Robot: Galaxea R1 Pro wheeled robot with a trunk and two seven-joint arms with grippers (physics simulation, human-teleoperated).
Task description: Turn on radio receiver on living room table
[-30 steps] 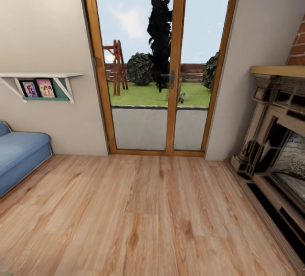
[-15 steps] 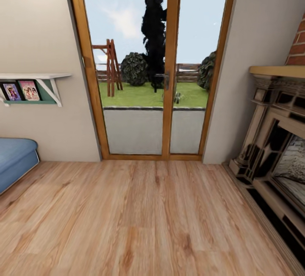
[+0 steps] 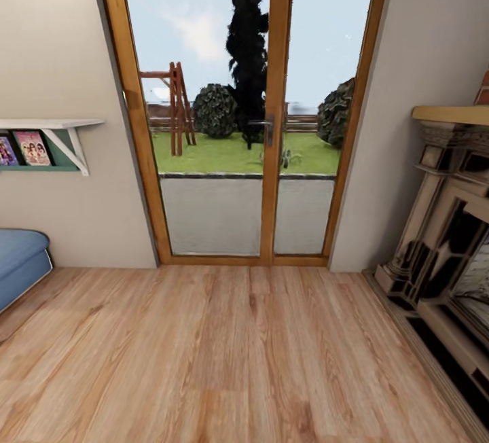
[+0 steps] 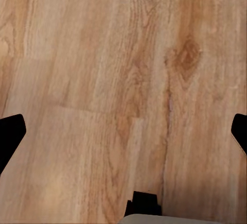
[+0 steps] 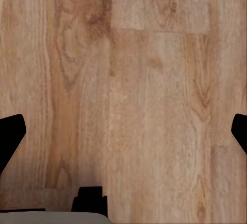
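- The head view faces a wood-framed glass double door in the far wall of the living room, with a dark lever handle on its centre stile
- Through the glass lie a grey paved strip, a green lawn, a tall dark cypress, two round bushes, a wooden ladder-like frame and a low fence under a pale blue sky
- Light wood plank floor runs from the near edge up to the door sill
- At the left, a white wall shelf on an angled bracket holds two framed pictures against a green backing
- Below the shelf, at the far left edge, the rounded end of a blue sofa rests on the floor, cut off by the frame
- At the right stands an ornate fireplace surround with a tan mantel; a sliver of red brick shows above it at the right edge
- The radio receiver and the table cannot be placed from these views
- In the left wrist view the left gripper hangs over bare planks, its two dark fingertips at opposite edges of the picture: jaws spread wide, released, with nothing between them
- In the right wrist view the right gripper is likewise over bare floor, dark fingertips far apart at either edge: jaws released, grasping nothing
- A small black part of the robot juts out over the planks beside a pale part at the near edge of each wrist view
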